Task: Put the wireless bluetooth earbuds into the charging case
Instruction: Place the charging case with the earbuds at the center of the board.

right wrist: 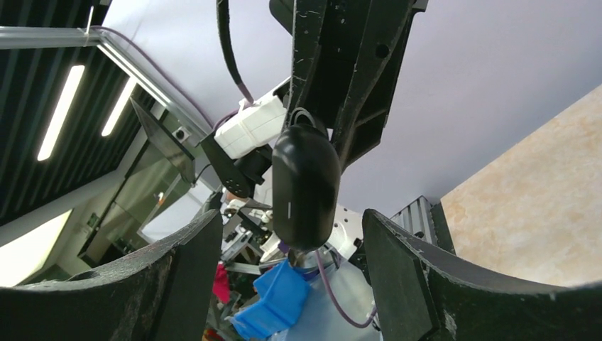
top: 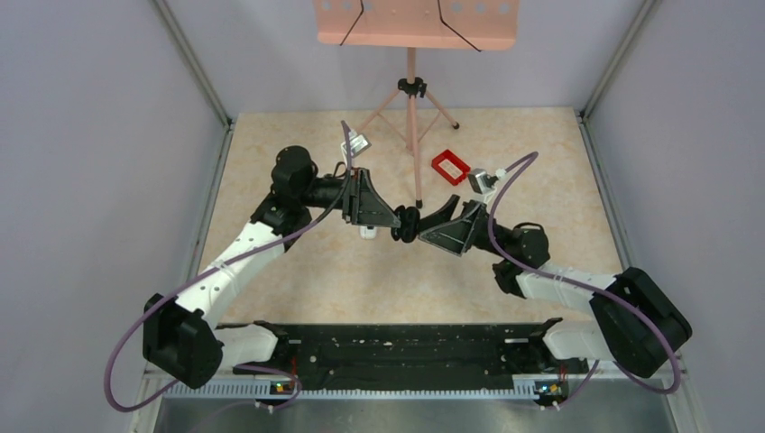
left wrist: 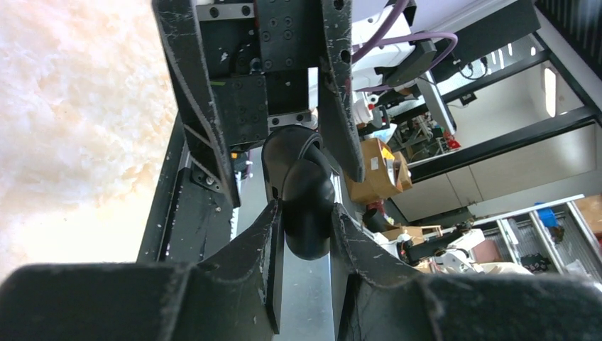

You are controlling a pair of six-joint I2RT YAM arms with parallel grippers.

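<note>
Glossy black oval charging case (right wrist: 305,185) was held off the beige speckled desk (top: 541,180), over the middle of it, between the two arms. I read the left tool (left wrist: 305,217) as closed on the case. In the left wrist view, both of its dark fingers pressed against the case's opposite sides, with one rounded end projecting past the fingertips.

The right tool (right wrist: 291,227) faced the left one, tip to tip. I read it as open. Its two fingers (right wrist: 177,284) stood wide apart, one on either side of the projecting end. The right wrist view showed a clear gap between each finger and the case, so there was no contact there. A thin pale mark ran along the case's face in that view. I could not tell from either wrist view whether the lid was raised.

On the desk, a small white rounded-square object (top: 368,232) lay just below the left tool in the top view. A red rectangular frame (top: 450,167) lay further back, near the foot of a pink tripod music stand (top: 413,90).
</note>
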